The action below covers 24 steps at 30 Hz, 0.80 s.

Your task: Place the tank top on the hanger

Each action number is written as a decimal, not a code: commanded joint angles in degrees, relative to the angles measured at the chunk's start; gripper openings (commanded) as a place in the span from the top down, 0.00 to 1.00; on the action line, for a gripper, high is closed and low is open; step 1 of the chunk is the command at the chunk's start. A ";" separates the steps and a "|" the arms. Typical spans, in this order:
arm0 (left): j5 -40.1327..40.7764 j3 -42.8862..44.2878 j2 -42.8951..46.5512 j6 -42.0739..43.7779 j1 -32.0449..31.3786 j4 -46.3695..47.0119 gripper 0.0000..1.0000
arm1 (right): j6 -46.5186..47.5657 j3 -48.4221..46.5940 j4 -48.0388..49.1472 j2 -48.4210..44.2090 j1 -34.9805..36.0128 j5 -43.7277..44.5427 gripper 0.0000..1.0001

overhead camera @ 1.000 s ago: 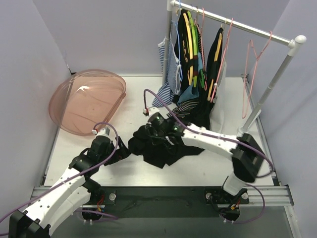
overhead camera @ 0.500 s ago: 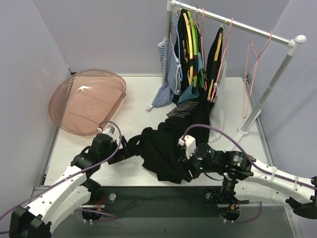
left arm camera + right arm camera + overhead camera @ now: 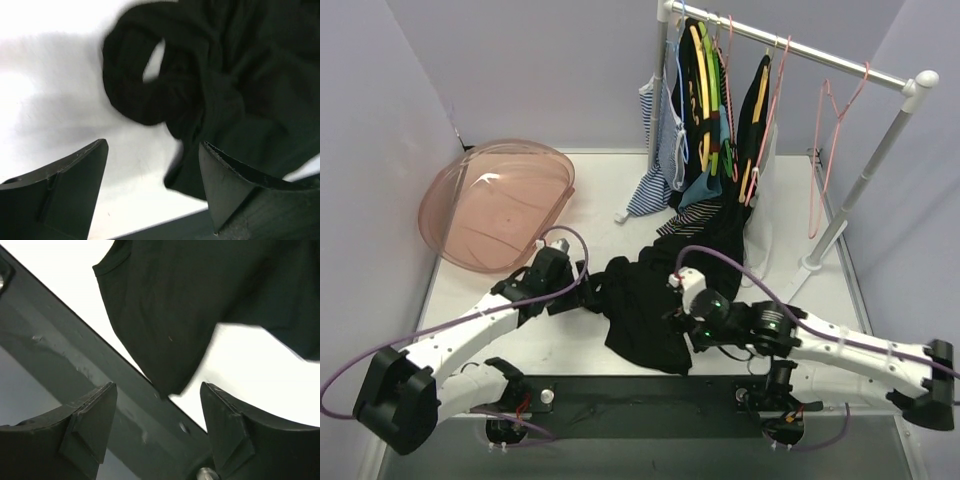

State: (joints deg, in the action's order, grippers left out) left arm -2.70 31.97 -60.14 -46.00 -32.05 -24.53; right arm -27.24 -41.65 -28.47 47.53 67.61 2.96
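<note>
The right end effector has swung round to the tank top's near hem, and the left end effector has crept up to its looped strap. Both gape wide, holding nothing. The top lies crumpled on the bench, and the hanger waits on the rail. A fresh grasp looks next.

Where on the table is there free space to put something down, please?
The table is bare at the back, between the pink bowl and the hanging clothes, and again right of those clothes, up to the rack pole. The centre is crowded: the tank top lies there with the left gripper and right gripper at it.
</note>
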 commanded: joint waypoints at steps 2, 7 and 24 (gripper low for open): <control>10.52 7.57 -7.95 7.83 0.58 1.24 0.23 | -1.75 -2.73 14.74 12.57 -0.55 -5.67 0.35; 10.87 10.83 -15.17 12.77 1.90 1.16 0.32 | -7.20 -6.86 25.74 25.38 -0.47 -13.24 0.52; 3.84 6.53 -18.88 15.59 6.21 9.24 0.42 | -27.60 -21.62 20.06 52.84 1.82 -3.77 0.53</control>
State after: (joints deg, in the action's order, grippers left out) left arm 3.11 40.07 -80.71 -31.33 -27.05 -18.96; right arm -50.02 -58.37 -0.82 99.74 67.92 -7.29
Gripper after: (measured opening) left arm 0.579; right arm 0.470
